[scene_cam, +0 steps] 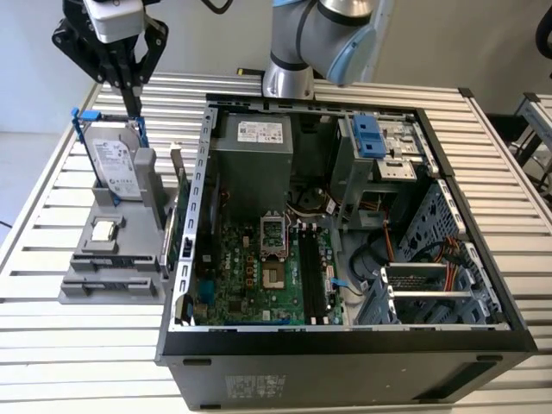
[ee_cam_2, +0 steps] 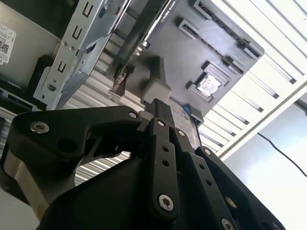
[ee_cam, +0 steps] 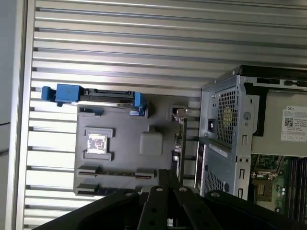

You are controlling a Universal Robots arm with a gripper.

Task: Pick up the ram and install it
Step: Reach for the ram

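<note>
On a desk (scene_cam: pixel 78 345) of ribbed silver slats that runs the full width of the exterior view, an open black computer case (scene_cam: pixel 345 371) lies on its side with the arm's base (scene_cam: pixel 289 82) standing just behind it. To the exterior view's left of the case, a grey fixture tray (scene_cam: pixel 78 289) rests flat on the slats. It carries a silver hard drive (scene_cam: pixel 114 164) upright in blue rails, and a thin green board (scene_cam: pixel 178 220) with a metal bracket stands on edge between tray and case. The pincer (scene_cam: pixel 134 108) hangs just above the hard drive's top edge, its fingers drawn together to one narrow tip; whether anything sits between them I cannot tell. The ram I cannot place with certainty, either on the tray or among the long black slots (scene_cam: pixel 316 276) of the motherboard. Behind the desk is a plain pale wall (scene_cam: pixel 216 34), a second slatted desk (scene_cam: pixel 536 121) stands at the exterior view's right, and in the second wrist view a black cable (ee_cam_2: pixel 283 151) trails over pale floor.
</note>
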